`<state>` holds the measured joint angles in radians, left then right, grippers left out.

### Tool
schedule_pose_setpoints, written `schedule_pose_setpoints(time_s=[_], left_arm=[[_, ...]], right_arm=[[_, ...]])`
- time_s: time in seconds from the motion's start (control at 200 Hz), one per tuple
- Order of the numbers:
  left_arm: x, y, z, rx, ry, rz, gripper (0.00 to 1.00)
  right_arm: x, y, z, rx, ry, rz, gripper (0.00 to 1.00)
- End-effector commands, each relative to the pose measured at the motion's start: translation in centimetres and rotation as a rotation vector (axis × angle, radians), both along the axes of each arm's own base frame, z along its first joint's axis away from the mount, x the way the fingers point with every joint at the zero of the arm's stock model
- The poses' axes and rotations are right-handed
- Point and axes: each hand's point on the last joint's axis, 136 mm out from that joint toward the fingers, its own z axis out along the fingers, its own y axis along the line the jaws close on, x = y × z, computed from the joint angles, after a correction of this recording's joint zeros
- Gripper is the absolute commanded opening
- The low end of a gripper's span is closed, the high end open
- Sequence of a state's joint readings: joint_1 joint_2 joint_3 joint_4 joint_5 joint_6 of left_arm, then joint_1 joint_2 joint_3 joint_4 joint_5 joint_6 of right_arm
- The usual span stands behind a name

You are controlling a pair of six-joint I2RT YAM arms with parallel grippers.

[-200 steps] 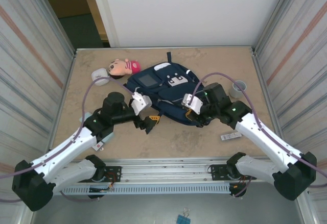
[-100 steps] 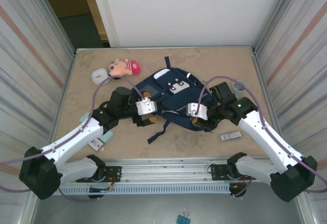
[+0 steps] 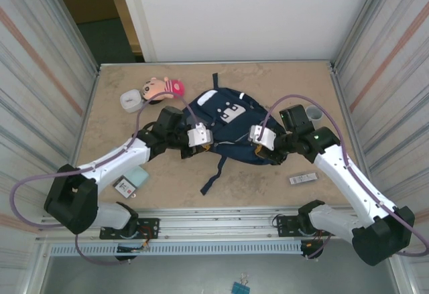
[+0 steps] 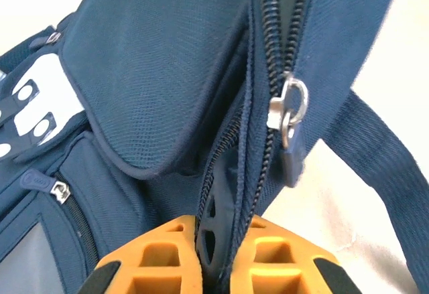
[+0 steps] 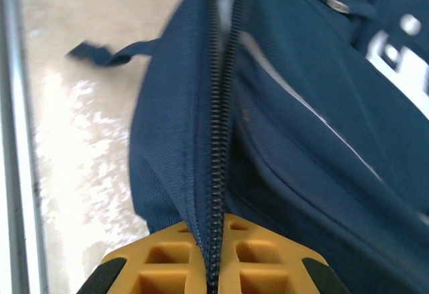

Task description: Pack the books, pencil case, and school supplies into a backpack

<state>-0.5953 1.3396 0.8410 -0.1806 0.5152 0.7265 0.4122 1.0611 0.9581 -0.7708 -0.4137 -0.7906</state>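
the backpack (image 3: 228, 116) is lying in the middle of the counter (image 3: 268, 180), between the two arms. the left tool (image 4: 216, 244) is pinching its zipper seam, closed tight on the fabric just below the metal zipper pull (image 4: 288, 106). the right tool (image 5: 214, 250) is gripping the zipper line on the opposite side.

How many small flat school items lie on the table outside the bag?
3: teal pad and black-and-white card pack by the left arm, white-and-black bar by the right arm. The arms may hide others.
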Motion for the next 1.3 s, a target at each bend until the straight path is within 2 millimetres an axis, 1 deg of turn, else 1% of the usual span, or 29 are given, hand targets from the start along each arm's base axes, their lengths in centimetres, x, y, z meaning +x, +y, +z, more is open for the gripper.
schedule_pose_setpoints(time_s=[0.0,0.12,0.165,0.21,0.251,0.366,0.446,0.501,0.546,0.641,0.732,0.802,0.817,0.842,0.912,0.992,1.042,1.142,1.233,1.278,1.293], left_arm=[[-2.7,-1.2,1.9,-0.093,0.086,0.042,0.00],[-4.2,-1.9,1.8,-0.081,0.096,0.090,0.00],[-4.5,-2.0,1.6,-0.083,0.103,0.115,0.00],[-4.5,-2.0,1.7,-0.099,0.120,0.147,0.00],[-4.2,-2.0,1.8,-0.121,0.147,0.188,0.00],[-3.6,-2.2,2.1,-0.172,0.227,0.277,0.00],[-3.3,-2.5,2.3,-0.208,0.273,0.319,0.00],[-3.3,-2.9,2.3,-0.232,0.304,0.323,0.00],[-3.3,-3.2,2.4,-0.252,0.329,0.323,0.00],[-3.4,-3.9,2.6,-0.293,0.381,0.320,0.00],[-3.7,-4.5,2.6,-0.311,0.425,0.303,0.00],[-3.5,-4.7,2.6,-0.320,0.466,0.314,0.00],[-3.5,-4.8,2.6,-0.323,0.475,0.312,0.00],[-3.6,-4.9,2.6,-0.328,0.491,0.308,0.00],[-3.5,-5.1,2.7,-0.345,0.524,0.301,0.00],[-3.2,-5.0,2.7,-0.361,0.557,0.308,0.00],[-3.0,-5.0,2.7,-0.370,0.581,0.304,0.00],[-2.6,-4.9,2.8,-0.384,0.621,0.307,0.00],[-2.6,-5.1,3.0,-0.391,0.632,0.290,0.00],[-2.6,-5.3,3.1,-0.392,0.635,0.278,0.00],[-2.6,-5.3,3.1,-0.391,0.636,0.274,0.00]], right_arm=[[5.5,-0.8,2.2,0.119,-0.102,-0.220,0.07],[6.5,-1.0,1.0,0.109,-0.068,-0.250,0.12],[6.8,-1.1,0.8,0.111,-0.058,-0.258,0.18],[6.9,-1.1,1.0,0.127,-0.046,-0.266,0.28],[7.0,-1.3,1.4,0.146,-0.040,-0.287,0.36],[6.9,-1.7,3.0,0.207,0.003,-0.394,0.55],[6.5,-2.3,4.6,0.265,0.073,-0.518,0.62],[5.7,-2.6,5.6,0.306,0.146,-0.606,0.65],[5.2,-2.7,6.0,0.323,0.187,-0.661,0.66],[3.5,-3.1,6.3,0.324,0.264,-0.791,0.67],[1.9,-2.9,6.4,0.304,0.272,-0.870,0.66],[1.0,-2.5,6.0,0.283,0.274,-0.922,0.65],[0.5,-2.6,6.5,0.301,0.265,-0.925,0.65],[0.1,-2.4,6.7,0.312,0.270,-0.935,0.64],[-0.7,-1.5,7.0,0.345,0.310,-0.953,0.61],[-1.4,0.2,7.0,0.388,0.357,-0.929,0.56],[-1.8,1.1,6.9,0.401,0.370,-0.914,0.55],[-2.3,2.5,6.4,0.417,0.385,-0.904,0.53],[-2.4,3.6,5.6,0.428,0.431,-0.907,0.52],[-2.6,4.1,5.6,0.445,0.462,-0.902,0.50],[-2.4,4.5,4.8,0.425,0.479,-0.907,0.49]])
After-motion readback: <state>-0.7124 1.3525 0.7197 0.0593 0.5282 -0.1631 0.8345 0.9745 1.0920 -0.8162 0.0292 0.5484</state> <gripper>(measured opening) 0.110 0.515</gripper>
